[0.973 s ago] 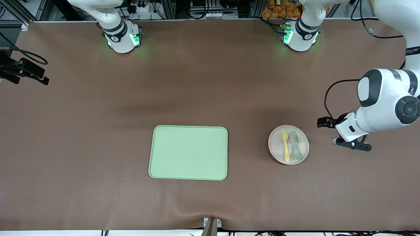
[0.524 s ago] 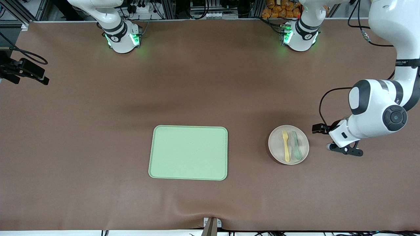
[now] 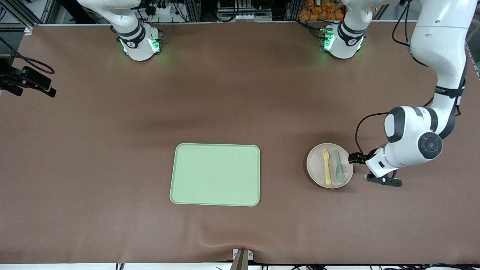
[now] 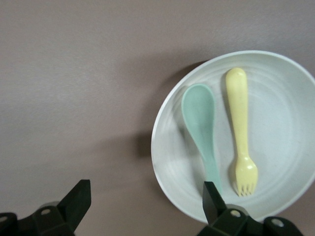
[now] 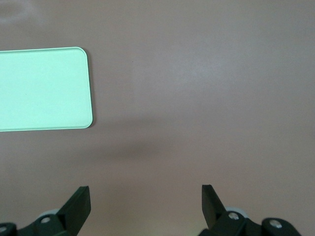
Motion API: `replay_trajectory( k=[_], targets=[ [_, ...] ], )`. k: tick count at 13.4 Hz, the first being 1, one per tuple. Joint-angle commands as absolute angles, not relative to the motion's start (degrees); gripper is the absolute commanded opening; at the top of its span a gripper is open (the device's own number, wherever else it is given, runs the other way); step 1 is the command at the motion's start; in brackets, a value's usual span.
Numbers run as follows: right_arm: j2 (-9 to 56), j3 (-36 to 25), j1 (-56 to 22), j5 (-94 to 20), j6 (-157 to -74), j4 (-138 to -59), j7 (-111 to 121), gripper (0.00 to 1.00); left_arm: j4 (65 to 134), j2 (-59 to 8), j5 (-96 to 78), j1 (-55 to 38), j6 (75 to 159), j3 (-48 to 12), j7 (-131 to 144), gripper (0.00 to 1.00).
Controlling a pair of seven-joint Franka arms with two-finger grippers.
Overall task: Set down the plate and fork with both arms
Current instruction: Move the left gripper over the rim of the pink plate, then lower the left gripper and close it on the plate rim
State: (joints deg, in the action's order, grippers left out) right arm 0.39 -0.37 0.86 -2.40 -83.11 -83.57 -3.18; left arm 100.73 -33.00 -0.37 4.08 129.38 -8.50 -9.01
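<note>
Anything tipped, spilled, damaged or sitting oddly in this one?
Nothing stands out. The plate sits flat on the table, with the fork and a green spoon lying side by side in it. The tray lies square. The open left gripper is over the plate's edge.

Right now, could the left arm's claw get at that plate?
Probably yes: the left claw is open beside the plate, at its rim toward the left arm's end, with nothing between them.
</note>
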Motion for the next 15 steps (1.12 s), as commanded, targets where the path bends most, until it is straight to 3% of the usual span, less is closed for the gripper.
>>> replay_trajectory(
  k=[1, 15],
  targets=[
    [0.26, -0.79, 0.44, -3.08, -82.62, -83.32, -3.6, 1.0, 100.64, -35.32, -0.79, 3.87, 130.96, -8.44, -9.4, 1.0],
    [0.26, -0.79, 0.53, -3.08, -82.62, -83.32, -3.6, 1.0, 100.81, -37.7, -0.35, 3.78, 132.1, -8.35, -9.4, 1.0]
  ],
)
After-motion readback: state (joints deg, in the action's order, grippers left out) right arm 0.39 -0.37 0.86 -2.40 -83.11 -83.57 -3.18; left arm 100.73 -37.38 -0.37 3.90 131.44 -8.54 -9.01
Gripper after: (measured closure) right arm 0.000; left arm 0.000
